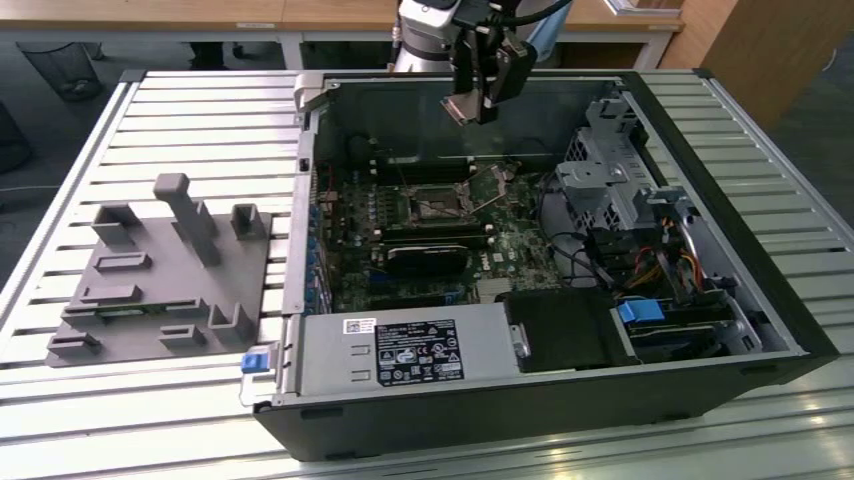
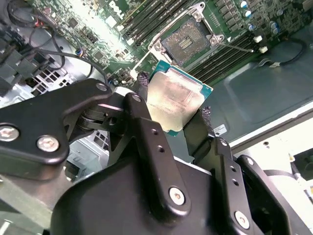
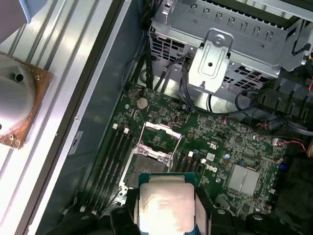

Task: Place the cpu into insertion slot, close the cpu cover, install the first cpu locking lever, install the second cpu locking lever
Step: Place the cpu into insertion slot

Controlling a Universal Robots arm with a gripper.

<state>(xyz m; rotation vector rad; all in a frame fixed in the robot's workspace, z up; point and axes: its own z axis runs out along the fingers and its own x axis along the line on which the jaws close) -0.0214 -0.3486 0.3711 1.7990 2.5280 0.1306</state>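
My gripper [image 1: 478, 104] hangs above the far wall of the open computer case, shut on the cpu [image 1: 461, 108], a pale silvery square chip held by two opposite edges. In both wrist views the cpu [image 2: 173, 98] [image 3: 166, 203] sits between the black fingers [image 2: 142, 83]. The insertion slot [image 1: 434, 207] [image 2: 188, 41] [image 3: 146, 169] lies bare on the green motherboard, well below and in front of the chip. The cpu cover [image 3: 160, 133], a thin metal frame, stands swung open at the slot's right side.
Long black memory slots [image 3: 110, 161] flank the socket. A black heatsink block [image 1: 427, 258] sits in front of it, with the power supply [image 1: 400, 352] nearer still. A metal drive cage [image 1: 607, 180] with cables fills the exterior view's right. A grey fixture [image 1: 160, 270] lies outside the case.
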